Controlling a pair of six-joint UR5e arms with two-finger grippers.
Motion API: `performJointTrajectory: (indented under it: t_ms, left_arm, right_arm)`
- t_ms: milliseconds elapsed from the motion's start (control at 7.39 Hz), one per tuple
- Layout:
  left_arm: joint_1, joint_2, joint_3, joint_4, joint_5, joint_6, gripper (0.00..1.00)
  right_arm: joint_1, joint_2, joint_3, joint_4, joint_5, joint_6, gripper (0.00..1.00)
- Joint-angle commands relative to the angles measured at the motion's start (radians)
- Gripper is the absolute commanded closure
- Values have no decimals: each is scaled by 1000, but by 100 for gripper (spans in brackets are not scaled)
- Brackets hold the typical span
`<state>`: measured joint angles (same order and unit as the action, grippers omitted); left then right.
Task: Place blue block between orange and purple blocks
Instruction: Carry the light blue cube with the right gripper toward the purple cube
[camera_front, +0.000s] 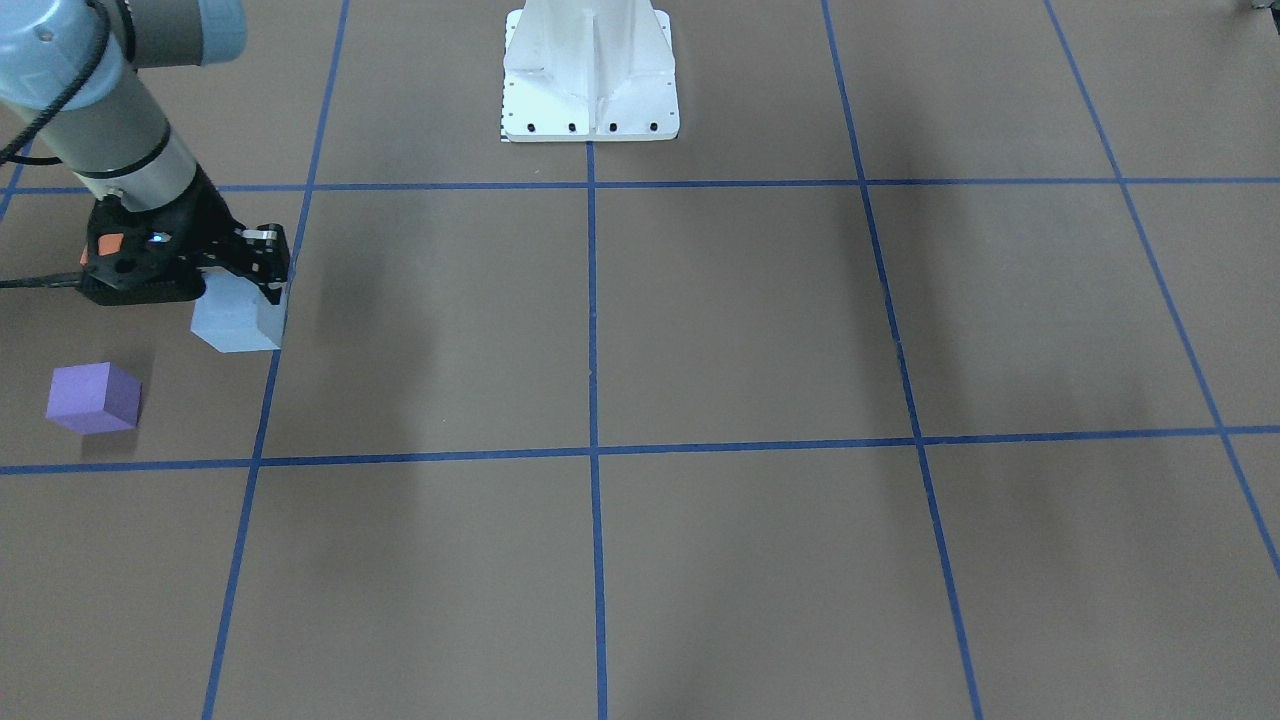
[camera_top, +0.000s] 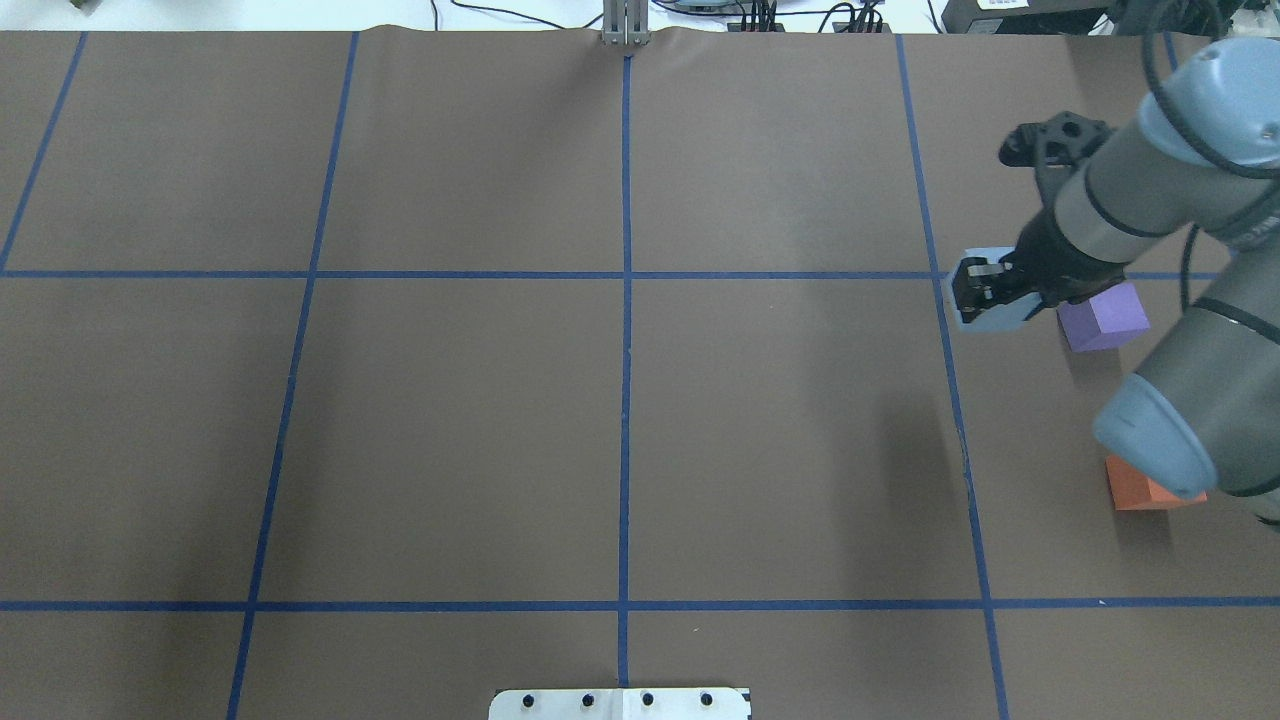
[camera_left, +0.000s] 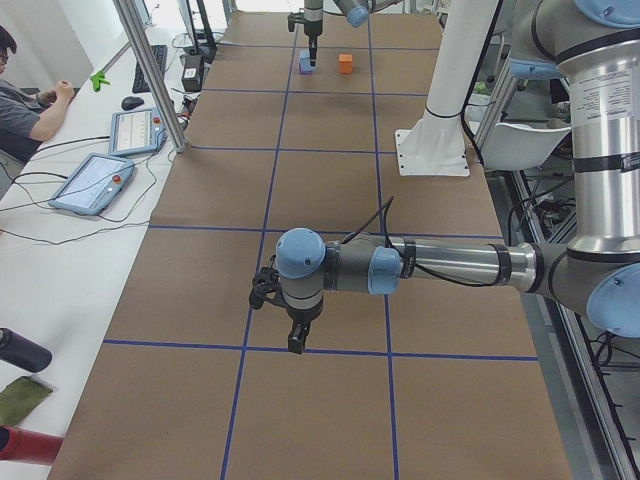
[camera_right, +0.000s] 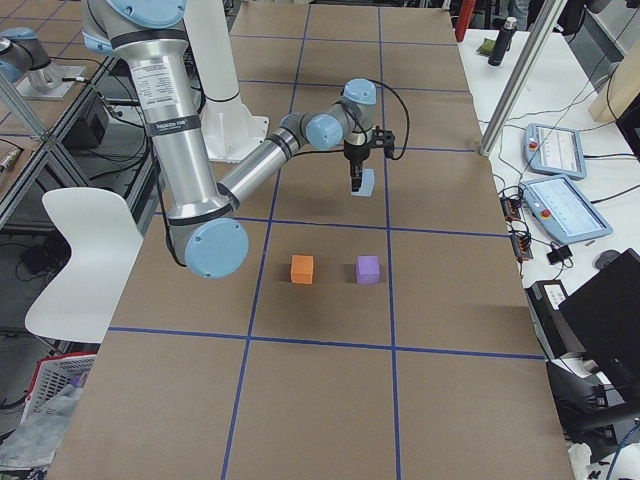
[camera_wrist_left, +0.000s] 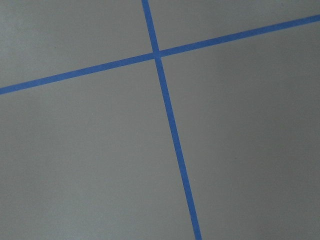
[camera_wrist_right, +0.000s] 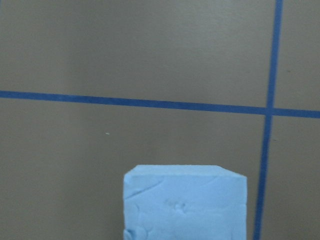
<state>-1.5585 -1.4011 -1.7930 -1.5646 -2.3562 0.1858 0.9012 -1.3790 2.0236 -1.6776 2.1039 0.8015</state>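
Note:
The light blue block is in the air over the brown table by a blue tape line. My right gripper is down over it with its fingers against its sides, shut on it. The block fills the lower middle of the right wrist view and also shows from above. The purple block sits just beside it, toward the table's right end. The orange block lies nearer the robot, partly under my right arm's elbow. My left gripper hangs over bare table far away; I cannot tell whether it is open or shut.
The robot's white base plate stands at the middle of the robot's edge of the table. Blue tape lines divide the table into squares. An operator sits beside tablets at a side table.

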Motion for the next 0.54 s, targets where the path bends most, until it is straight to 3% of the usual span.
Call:
performJointTrajectory:
  t_ms: [0,135,406]
  left_arm:
    - [0,1,-6,0,0,-2,0]
    - [0,1,-8,0,0,-2,0]
    - [0,1,-8,0,0,-2,0]
  right_arm:
    - [50,-218,46,110,8,-70,100]
    - [50,-324,12,298,11,-61,100]
    - [50,-351,-136,524,11,26,100]
